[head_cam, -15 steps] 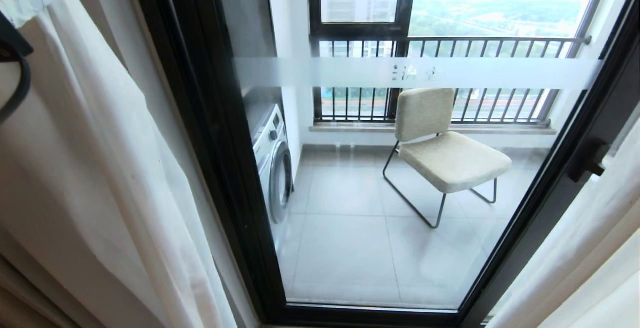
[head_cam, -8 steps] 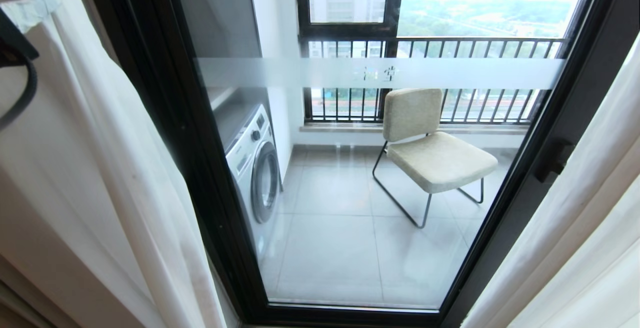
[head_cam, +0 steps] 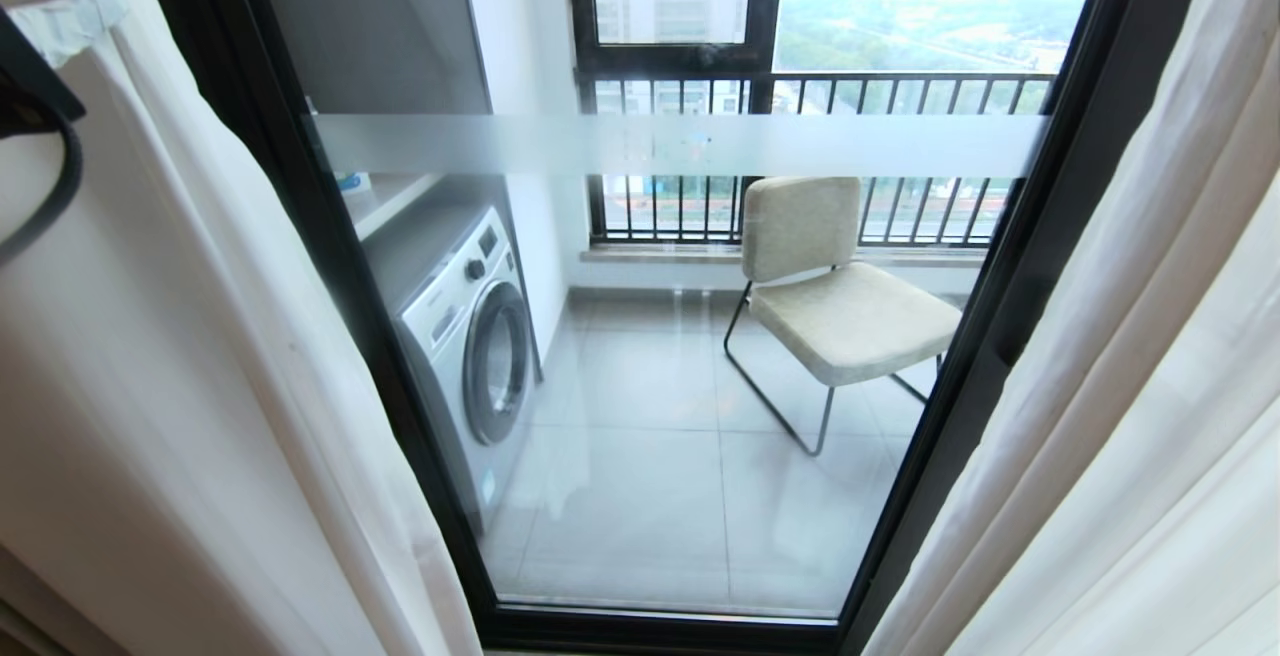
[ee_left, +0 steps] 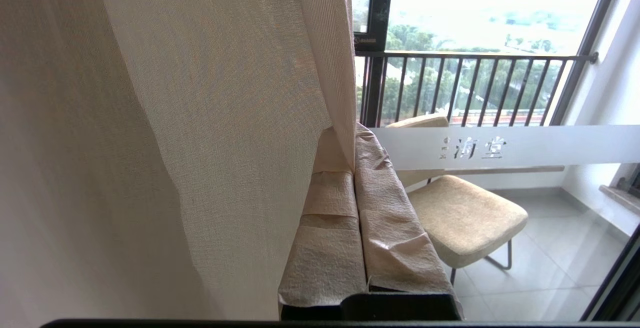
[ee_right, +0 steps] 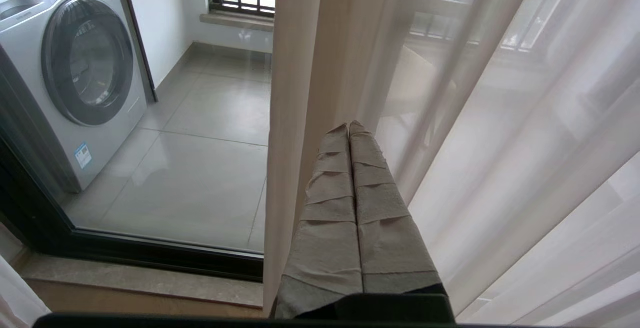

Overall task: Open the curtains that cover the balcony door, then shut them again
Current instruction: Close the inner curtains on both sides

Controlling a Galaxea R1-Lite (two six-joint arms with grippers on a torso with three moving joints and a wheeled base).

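Head view: the tall glass balcony door (head_cam: 660, 366) in its dark metal frame stands uncovered, with the floor-length beige-grey and white sheer curtains (head_cam: 180, 356) hanging at both sides
Left wrist view: the left gripper (ee_left: 354, 163), its taped fingers pressed together, has its tips at the hanging edge of the woven beige drape; whether cloth is pinched I cannot tell. Right wrist view: the right gripper (ee_right: 350, 133) is clenched too, its tips against a fold beside the sheer. The fabric looks soft, light and slippery, best gathered at a pleated edge. Beyond the glass stand a white front-loading washing machine (head_cam: 465, 326) and a beige cushioned chair (head_cam: 840, 306), neither in the way
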